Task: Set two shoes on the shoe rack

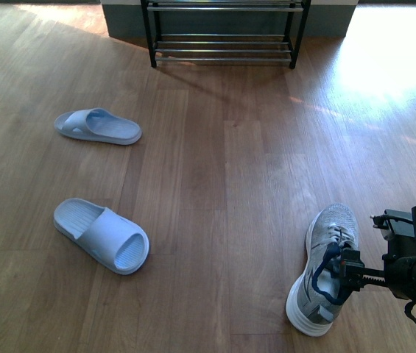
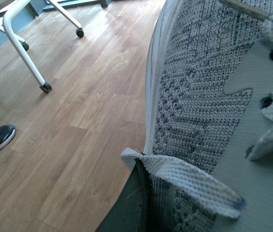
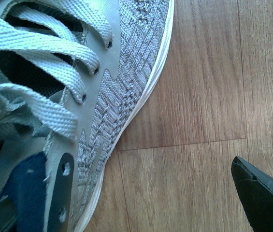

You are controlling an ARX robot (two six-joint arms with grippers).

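Sneaker, grey knit w/ thick white sole (image 1: pixel 331 224), lies on the wooden floor (image 1: pixel 215 220), toe to approx. 12–1 o'clock, heel to 6. The right hand (image 1: pixel 338 272) sits at its navy collar from 3 o'clock, released: one finger inside, the other outside, apart from the sole. Black-frame shoe rack w/ chrome bars (image 1: pixel 222 45) is at 11 o'clock, well apart. Second grey sneaker (image 2: pixel 199 96) is against the left hand (image 2: pixel 131 205); grasp I cannot tell.

Two sneakers (image 1: pixel 325 257) (image 2: pixel 199 96), two slippers (image 1: pixel 99 126) (image 1: pixel 103 235), one shoe rack (image 1: pixel 222 45).
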